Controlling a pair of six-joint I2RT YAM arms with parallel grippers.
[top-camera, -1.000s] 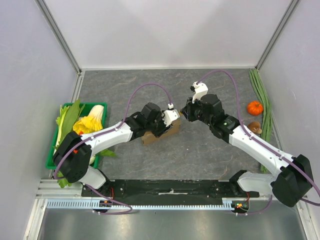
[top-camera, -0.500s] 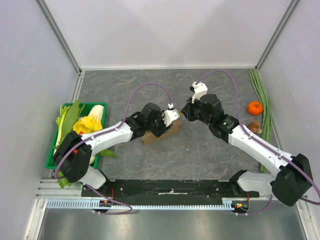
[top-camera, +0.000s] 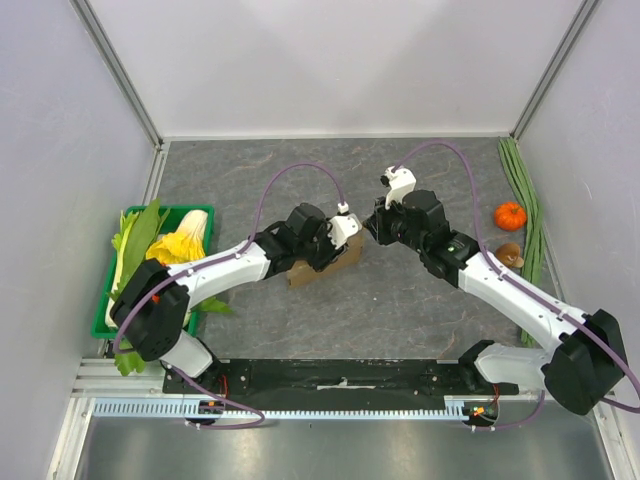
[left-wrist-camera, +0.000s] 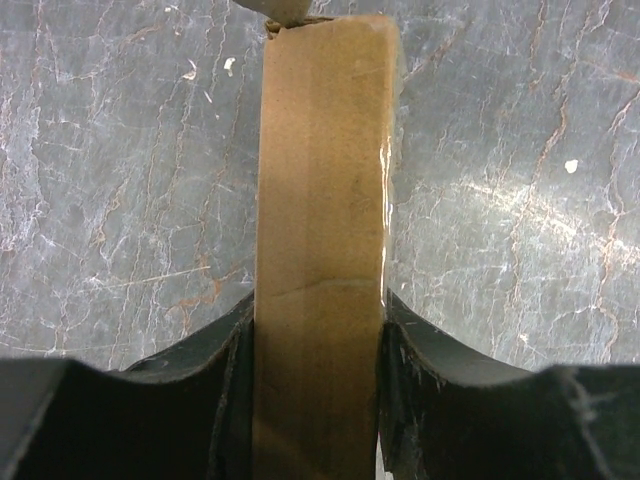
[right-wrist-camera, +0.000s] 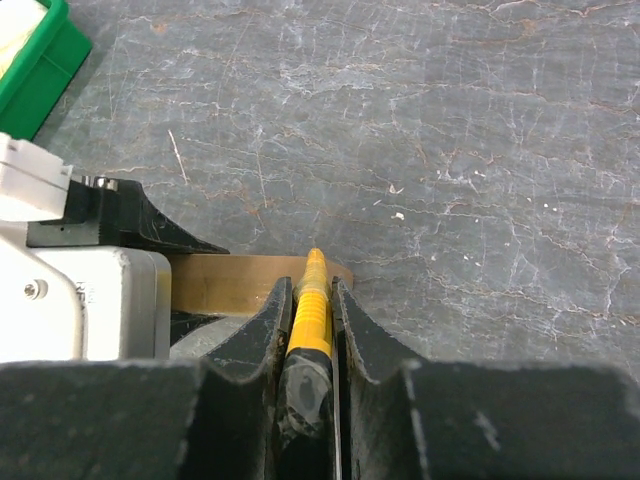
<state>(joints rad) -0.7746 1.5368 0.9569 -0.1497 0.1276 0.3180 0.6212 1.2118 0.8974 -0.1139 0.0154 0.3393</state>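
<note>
Near the middle of the grey table (top-camera: 400, 310): shows a long brown cardboard box (left-wrist-camera: 320, 200) held in the left gripper, slanted from lower left to upper right in the top view. Shows the left gripper (left-wrist-camera: 318, 330) straddling it, with 2 fingers (left-wrist-camera: 230, 400) pressed against the 2 long sides, pinching the box across its width. Places the right gripper (right-wrist-camera: 311, 288) just off the box's upper-right end, with 2 fingers squeezed together on a yellow-and-black tool (right-wrist-camera: 310, 325). Sets the tool's yellow tip over the end edge of the box; cannot tell whether touching or just above. Picks up a pale tip at the far end of the box in the left wrist view.

Compared with 1 s ago: keeps box, tool and both grippers in almost the same places. Moves only the left arm's elbow and shoulder slightly up the picture, and redraws the arch of its purple cable (top-camera: 300, 170) a little.

Along the left edge, well apart: a green basket (top-camera: 185, 208) of leafy greens (top-camera: 150, 235). Along the right edge: an orange round fruit (top-camera: 510, 215), a brown mushroom-like piece (top-camera: 510, 254) and long green stalks (top-camera: 527, 200).
</note>
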